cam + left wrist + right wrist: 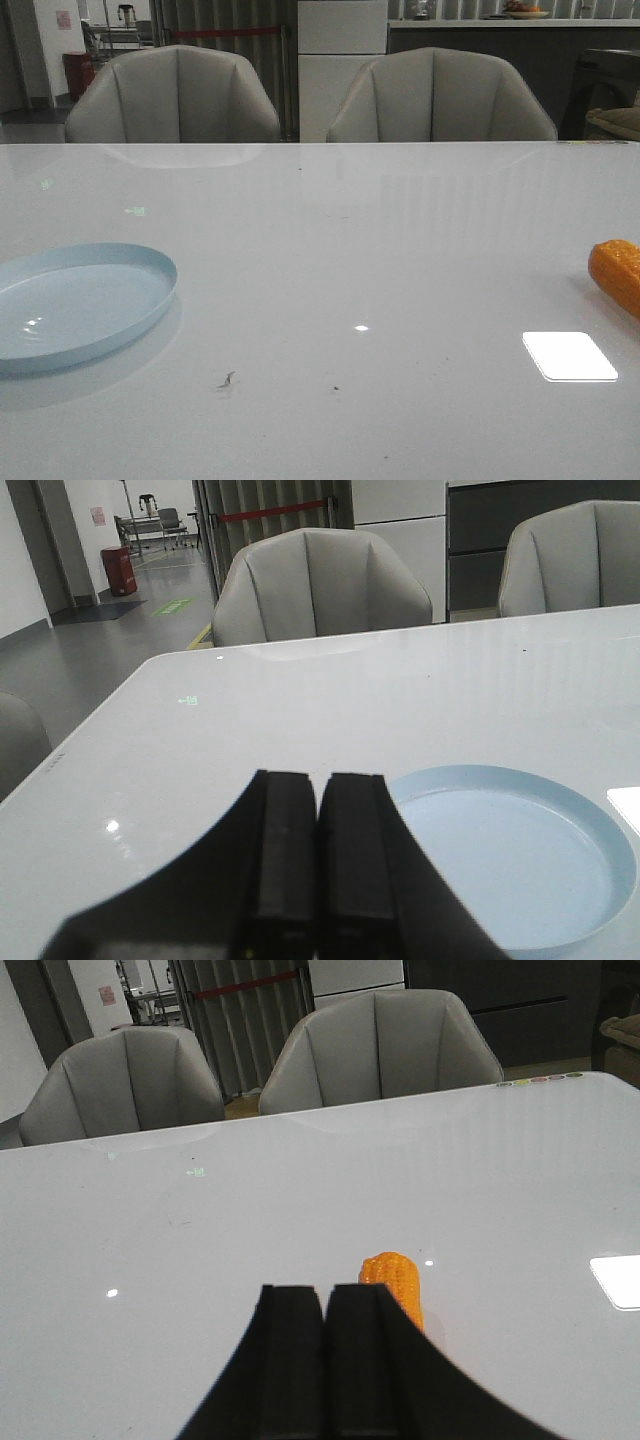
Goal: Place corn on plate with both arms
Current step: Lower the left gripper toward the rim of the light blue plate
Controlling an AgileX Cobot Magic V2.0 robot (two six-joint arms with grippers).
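Observation:
The orange corn (618, 272) lies on the white table at the far right edge of the front view, partly cut off. In the right wrist view the corn (397, 1282) pokes out from behind my right gripper (324, 1292), which is shut and empty just short of it. The pale blue plate (75, 303) sits empty at the left of the table. In the left wrist view the plate (510, 855) lies beside my left gripper (319, 778), which is shut and empty. Neither arm shows in the front view.
Two grey chairs (175, 95) (440, 97) stand behind the table's far edge. A bright light reflection (569, 356) lies on the table near the corn. A few small dark specks (227, 380) mark the front of the table.

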